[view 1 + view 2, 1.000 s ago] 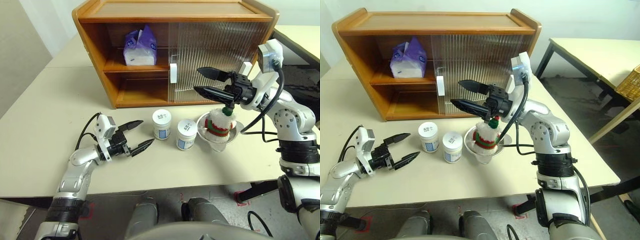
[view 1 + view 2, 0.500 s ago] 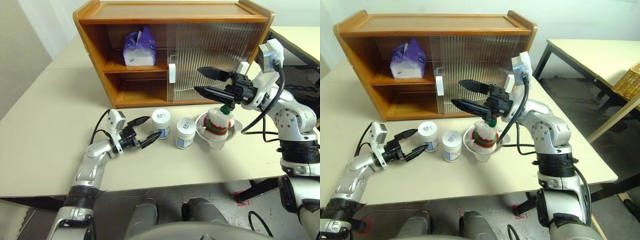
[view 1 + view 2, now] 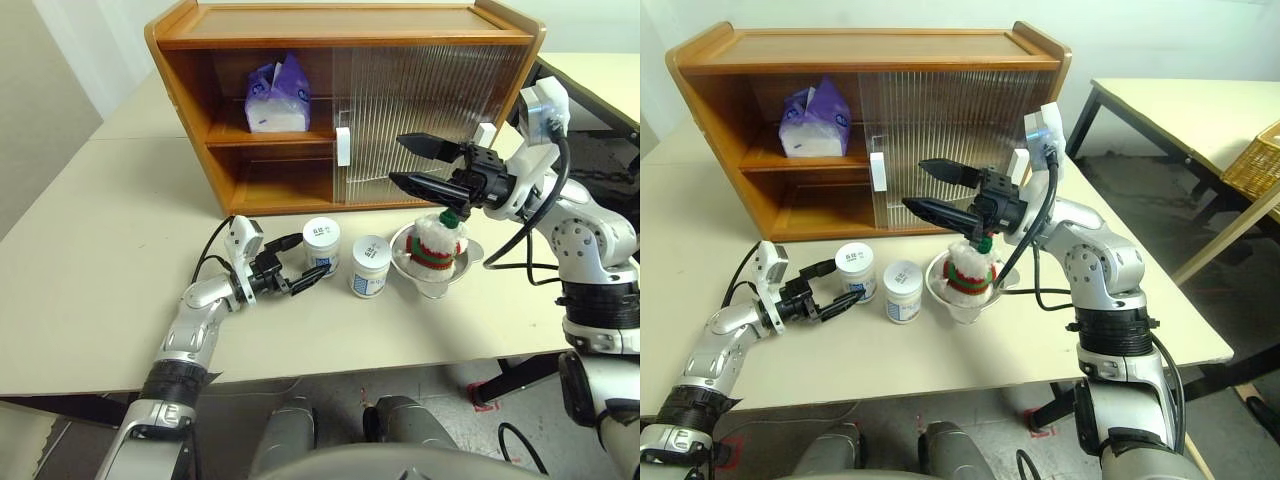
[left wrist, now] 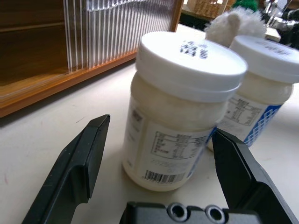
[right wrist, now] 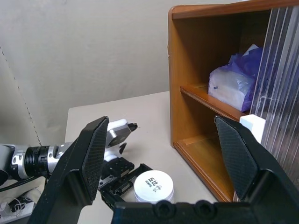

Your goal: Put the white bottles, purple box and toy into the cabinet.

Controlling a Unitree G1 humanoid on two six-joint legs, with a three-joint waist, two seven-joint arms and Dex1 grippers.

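White bottles (image 3: 322, 245) upright, lids skyward.

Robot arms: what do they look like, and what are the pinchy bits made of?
Both arms are silver-grey metal with rounded joints and black ribbed bands. The left end effector and right end effector each have two black, pointed, tapering fingers on a black base. A white boxy camera block sits on each wrist, and thin black cables loop along both arms.

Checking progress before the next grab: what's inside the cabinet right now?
The purple box sits on the upper shelf of the cabinet, on its open side. The lower shelf there looks bare. The ribbed sliding door hides the other side.
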